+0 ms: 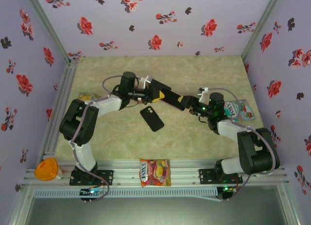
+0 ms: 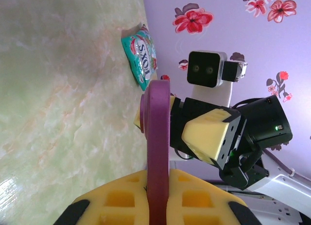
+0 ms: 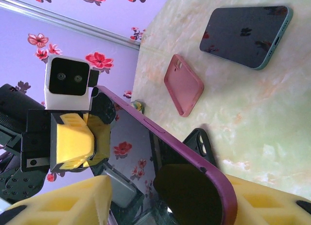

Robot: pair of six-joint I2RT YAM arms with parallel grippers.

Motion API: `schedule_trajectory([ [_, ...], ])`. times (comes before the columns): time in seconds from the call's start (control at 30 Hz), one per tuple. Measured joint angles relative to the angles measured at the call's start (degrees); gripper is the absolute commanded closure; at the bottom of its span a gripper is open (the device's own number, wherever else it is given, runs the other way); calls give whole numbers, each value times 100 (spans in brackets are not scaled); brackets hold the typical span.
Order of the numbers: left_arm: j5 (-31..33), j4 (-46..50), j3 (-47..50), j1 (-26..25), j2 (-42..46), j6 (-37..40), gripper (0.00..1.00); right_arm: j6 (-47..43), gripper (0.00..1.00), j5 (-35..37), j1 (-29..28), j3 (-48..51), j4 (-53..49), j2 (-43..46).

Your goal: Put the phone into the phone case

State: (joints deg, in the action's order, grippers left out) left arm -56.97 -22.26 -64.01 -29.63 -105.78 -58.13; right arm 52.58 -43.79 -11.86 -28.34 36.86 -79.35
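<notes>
Closest to the lens, a bright sweet packet (image 1: 154, 172) lies on the metal rail (image 1: 121, 172) at the table's near edge, with an orange disc (image 1: 46, 169) at the rail's left end. Beyond it spreads the table (image 1: 194, 147), a pale marbled cream-green sheet, boxed in by lilac walls (image 1: 170, 30) printed with red and dark flowers. Above the middle, the left gripper (image 2: 158, 200) is clamped on one end of a maroon-edged phone (image 1: 174, 100), held on edge off the surface. Its screen (image 3: 170, 176) shows as dark glossy glass inside its rim. The right gripper (image 3: 163, 198) stands partly spread astride the other end, one pad well apart. On the table lie a black case (image 1: 152, 118), a pink case (image 3: 183, 84), a teal-edged phone (image 3: 245, 35) and a green sweet packet (image 1: 241, 110).
</notes>
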Motion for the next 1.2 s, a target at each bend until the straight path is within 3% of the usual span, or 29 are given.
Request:
schedule_trajectory([
  [0.6, -33, -2, -114, -13, -98, -2, 100, 20, 51, -144, 24, 0, 20, -72],
  [0.97, -46, 0, -120, 35, -120, 2, 100, 313, 75, -210, 44, 0, 236, -186],
  [1.2, -4, 216, -205, 44, -120, 203, 89, 514, 83, -273, 63, 0, 345, -192],
])
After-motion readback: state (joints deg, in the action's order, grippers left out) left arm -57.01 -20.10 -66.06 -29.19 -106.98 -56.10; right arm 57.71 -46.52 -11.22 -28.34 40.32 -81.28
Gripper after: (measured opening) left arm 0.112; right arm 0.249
